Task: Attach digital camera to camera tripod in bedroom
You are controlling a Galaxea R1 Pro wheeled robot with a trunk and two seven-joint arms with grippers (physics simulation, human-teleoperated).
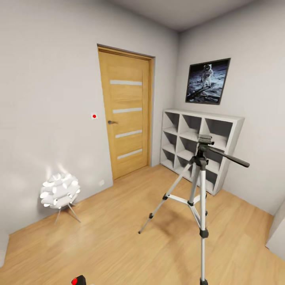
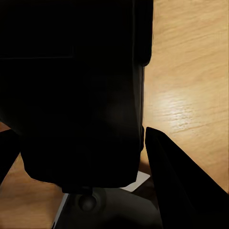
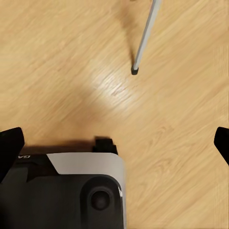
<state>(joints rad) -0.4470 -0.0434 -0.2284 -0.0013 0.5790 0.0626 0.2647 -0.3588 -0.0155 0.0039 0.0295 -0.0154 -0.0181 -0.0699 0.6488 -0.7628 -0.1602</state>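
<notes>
Left end effector [image 2: 81,157] clamped on digital camera [image 2: 71,86], right end effector [image 3: 114,143] spread empty, camera tripod [image 1: 200,186] ahead

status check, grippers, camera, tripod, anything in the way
Left gripper shut on the digital camera. Right gripper open, over bare floor. Camera tripod standing ahead, head bare. Nothing between.

floor [image 1: 118,237]: light wood, smooth, faint sheen | door [image 1: 126,118]: warm wood, frosted strips | camera tripod [image 1: 200,190]: silvery metal legs, matt black joints and head | digital camera [image 2: 71,95]: matt black | shelf [image 1: 233,130]: matt white
</notes>
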